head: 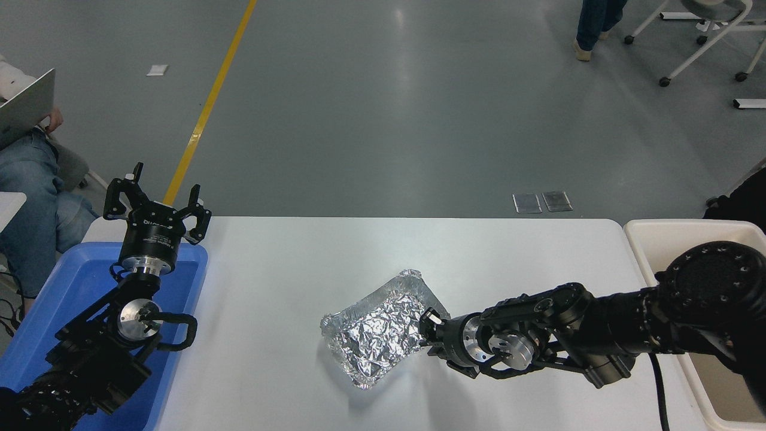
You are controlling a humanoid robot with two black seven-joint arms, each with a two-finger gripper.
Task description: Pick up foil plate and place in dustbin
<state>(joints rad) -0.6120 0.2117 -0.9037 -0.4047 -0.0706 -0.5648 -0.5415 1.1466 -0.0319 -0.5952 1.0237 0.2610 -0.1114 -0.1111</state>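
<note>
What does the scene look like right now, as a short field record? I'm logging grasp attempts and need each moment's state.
target: shiny silver crinkled foil plate, lying on the white table, centre
right gripper: at the plate's right rim, closed on it
left gripper: open, parked above the shallow blue plastic tray at the left
destination: cream-white plastic dustbin at the table's right end, partly hidden by the right arm
stage: grasping the rim; whether the plate has lifted cannot be told
</note>
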